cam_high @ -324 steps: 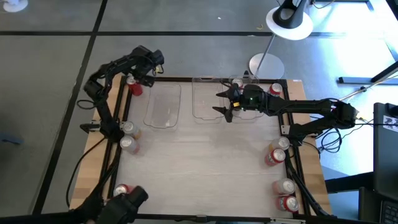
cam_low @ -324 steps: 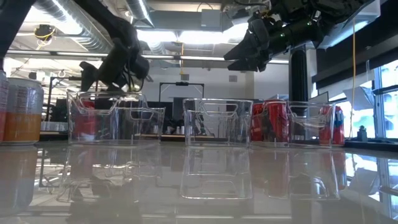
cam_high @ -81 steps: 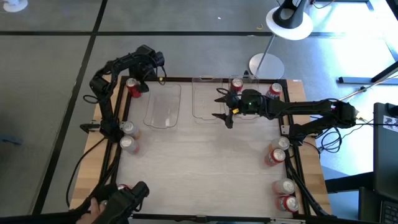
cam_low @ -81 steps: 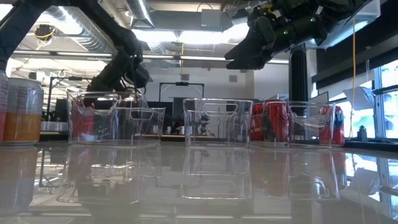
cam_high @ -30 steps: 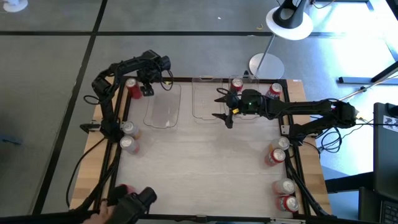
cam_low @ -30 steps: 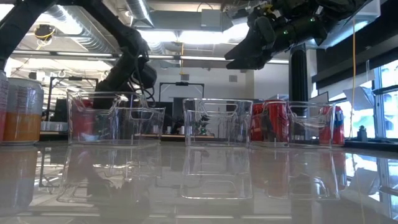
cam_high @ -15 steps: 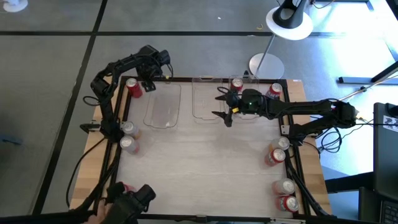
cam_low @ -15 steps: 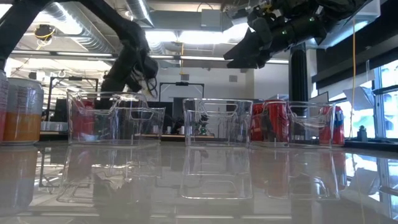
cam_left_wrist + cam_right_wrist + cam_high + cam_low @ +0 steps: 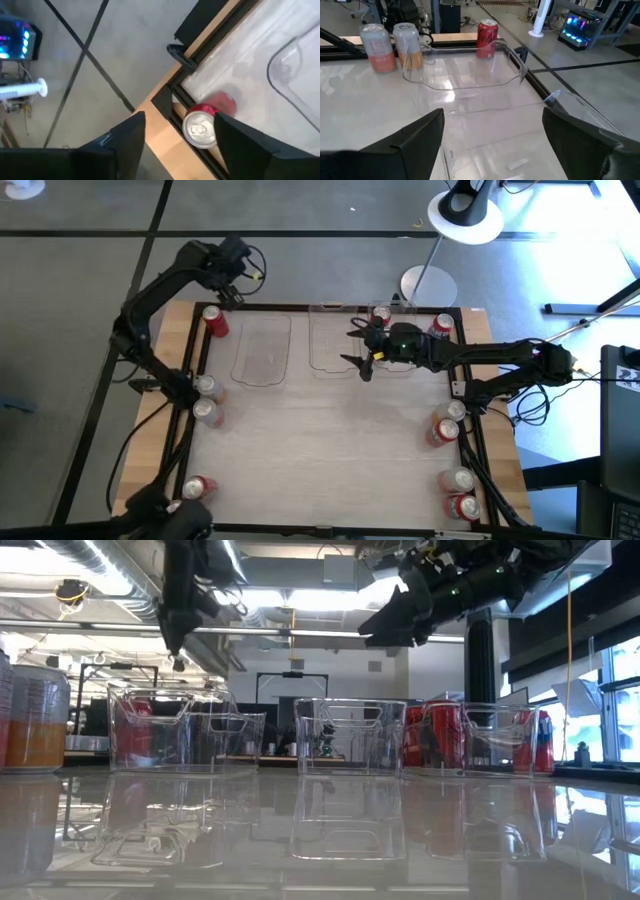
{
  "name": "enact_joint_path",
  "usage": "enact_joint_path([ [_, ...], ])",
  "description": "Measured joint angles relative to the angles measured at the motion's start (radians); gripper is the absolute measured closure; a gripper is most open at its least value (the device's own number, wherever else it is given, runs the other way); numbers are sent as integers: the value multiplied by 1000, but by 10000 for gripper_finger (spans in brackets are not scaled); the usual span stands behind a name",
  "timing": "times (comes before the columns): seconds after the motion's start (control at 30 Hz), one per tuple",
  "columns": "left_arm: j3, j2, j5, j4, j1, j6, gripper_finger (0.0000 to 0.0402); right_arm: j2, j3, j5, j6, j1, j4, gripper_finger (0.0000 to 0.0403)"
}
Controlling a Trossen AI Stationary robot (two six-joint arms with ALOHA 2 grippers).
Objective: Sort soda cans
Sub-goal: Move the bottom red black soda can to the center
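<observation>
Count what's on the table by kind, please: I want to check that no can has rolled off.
Seen from above:
cans: 11
clear bins: 3
Total: 14
</observation>
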Motion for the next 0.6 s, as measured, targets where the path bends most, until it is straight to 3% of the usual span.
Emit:
enact_joint_path([
  [0.13,0,-16,-5,-31,1,-33,152,0,0,0,1,0,-3,66],
  [0.4,-2,5,1,-73,3,-159,15,0,0,0,-2,0,-1,66],
  [0.6,-2,15,11,-54,-23,-148,29,0,0,0,-5,0,-1,66],
])
